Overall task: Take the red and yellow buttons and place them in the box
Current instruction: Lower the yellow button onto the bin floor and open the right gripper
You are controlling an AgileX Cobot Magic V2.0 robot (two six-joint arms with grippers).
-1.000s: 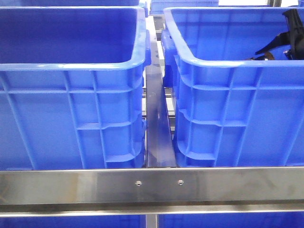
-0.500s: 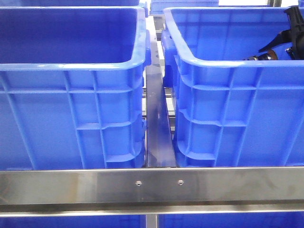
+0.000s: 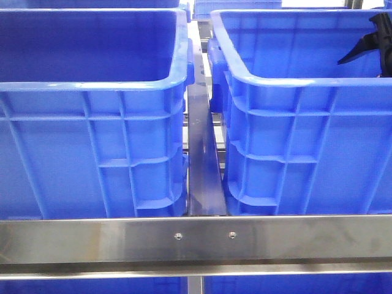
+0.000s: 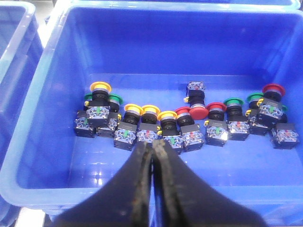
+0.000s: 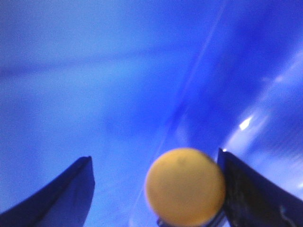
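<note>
The right gripper [image 5: 156,189] is spread wide inside the blue box [image 3: 294,79], probably dropping the yellow button [image 5: 184,186], while the left gripper [image 4: 152,156], pressed together, waits over more buttons [image 4: 184,120].

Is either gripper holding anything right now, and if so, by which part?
The left gripper is shut and empty above the buttons. A yellow button sits between the right gripper's spread fingers, touching one; whether it is gripped cannot be told.
</note>
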